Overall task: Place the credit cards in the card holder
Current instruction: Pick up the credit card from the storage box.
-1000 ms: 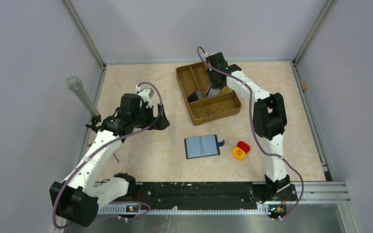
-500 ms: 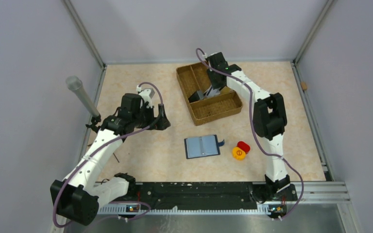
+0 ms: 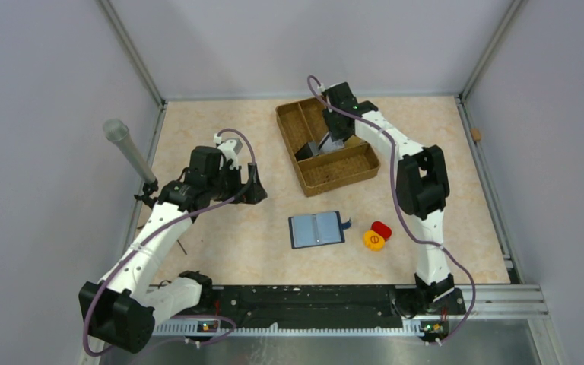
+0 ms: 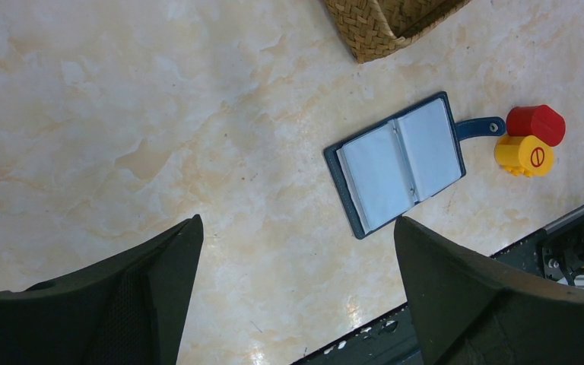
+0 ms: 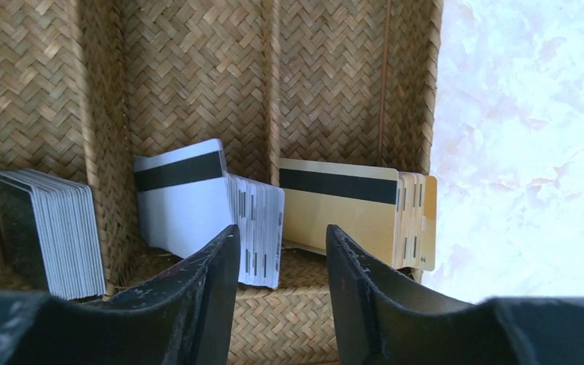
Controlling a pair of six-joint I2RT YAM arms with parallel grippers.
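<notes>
The credit cards stand on edge in a brown woven tray [image 3: 346, 169]: a grey stack [image 5: 53, 232], a white stack with a black stripe [image 5: 190, 201] and a gold stack [image 5: 350, 209]. My right gripper [image 5: 281, 232] reaches down into the tray, open, its tips either side of the white stack's right end, gripping nothing. The card holder [image 3: 317, 229] lies opened flat on the table, dark blue outside and pale inside, seen too in the left wrist view [image 4: 399, 163]. My left gripper [image 4: 298, 220] hovers wide open over bare table to the holder's left.
A red round piece [image 3: 381, 228] and a yellow one [image 3: 374, 240] sit just right of the card holder's snap tab. A grey cylinder [image 3: 127, 148] leans at the left wall. Metal frame rails border the table.
My right gripper's jaws have spread wider over the cards in the tray. The left arm and the card holder have not moved.
</notes>
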